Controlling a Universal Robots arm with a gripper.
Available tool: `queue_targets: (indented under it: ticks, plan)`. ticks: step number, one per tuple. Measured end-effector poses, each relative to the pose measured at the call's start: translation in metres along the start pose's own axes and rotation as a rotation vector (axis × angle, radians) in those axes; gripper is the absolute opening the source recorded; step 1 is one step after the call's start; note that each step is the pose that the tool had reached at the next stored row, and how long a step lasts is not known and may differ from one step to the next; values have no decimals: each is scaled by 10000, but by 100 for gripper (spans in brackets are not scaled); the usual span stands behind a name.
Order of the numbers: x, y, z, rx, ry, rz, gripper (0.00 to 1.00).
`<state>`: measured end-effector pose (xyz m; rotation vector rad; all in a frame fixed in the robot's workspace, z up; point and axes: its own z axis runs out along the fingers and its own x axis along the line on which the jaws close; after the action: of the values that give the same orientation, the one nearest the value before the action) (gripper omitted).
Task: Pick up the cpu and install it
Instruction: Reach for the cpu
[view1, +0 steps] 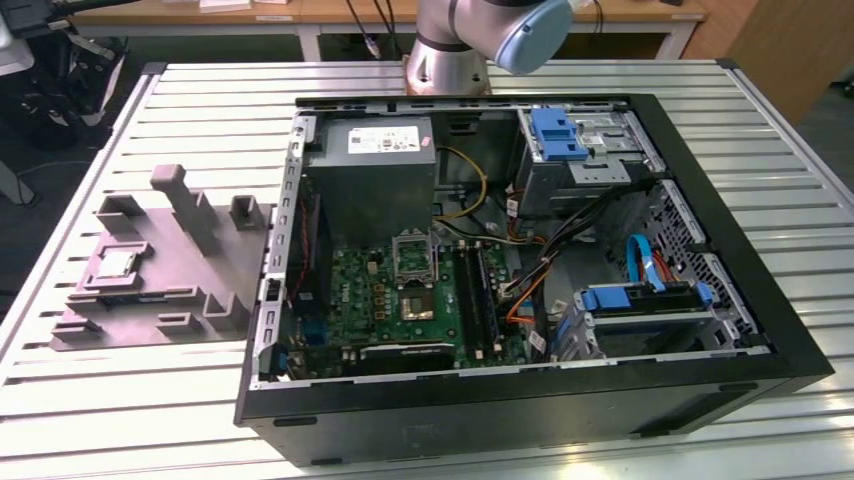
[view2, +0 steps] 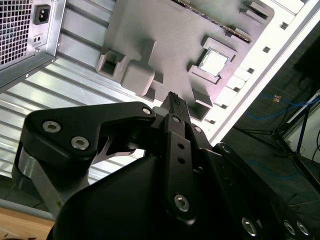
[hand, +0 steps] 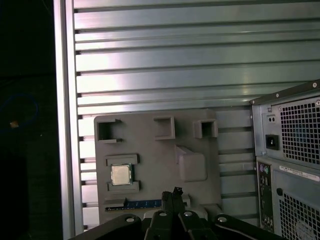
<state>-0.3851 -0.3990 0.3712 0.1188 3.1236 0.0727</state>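
Claw: the gripper (view2: 173, 96) (hand: 174, 194) is clenched in both wrist views, its two black fingers pressed tip to tip with nothing between them.
Claw position: it hangs clear above the tray, apart from the cpu, and touches nothing.
Tray: the grey moulded tray (view2: 165, 35) (hand: 150, 150) lies flat on the table; in the exterior view (view1: 160, 270) it sits at the exterior view's left of the case, just beside it.
Cpu: the cpu (view2: 213, 62) (hand: 121, 174) (view1: 115, 263) lies flat in a square pocket of the tray, silvery top up, held between two low ridges. It is outside the case and well apart from the socket.
Block: a raised rounded block (hand: 191, 165) stands on the tray near the cpu pocket.
Strip: a narrow blue circuit strip (hand: 140, 203) lies across the tray beside the cpu pocket.
Table: the slatted aluminium table (hand: 175, 65) (view1: 134, 400) carries both tray and case.
Case: the black case (view1: 534, 400) lies on its side, open upward; its vented back panel (hand: 295, 150) shows in the first wrist view.
Board: the green board (view1: 387, 310) lies on the case floor with the socket (view1: 416, 304) near its middle.
Supply: the grey supply box (view1: 380, 170) sits beyond the board.
Brackets: blue brackets (view1: 558, 135) sit toward the exterior view's right.
Arm: the arm (view1: 467, 40) rises at the table's far edge.
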Motion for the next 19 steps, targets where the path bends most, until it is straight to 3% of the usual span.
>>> queue_targets:
  ticks: [19]
  plan:
    - [130, -11, 17, 0, 0, 0, 11]
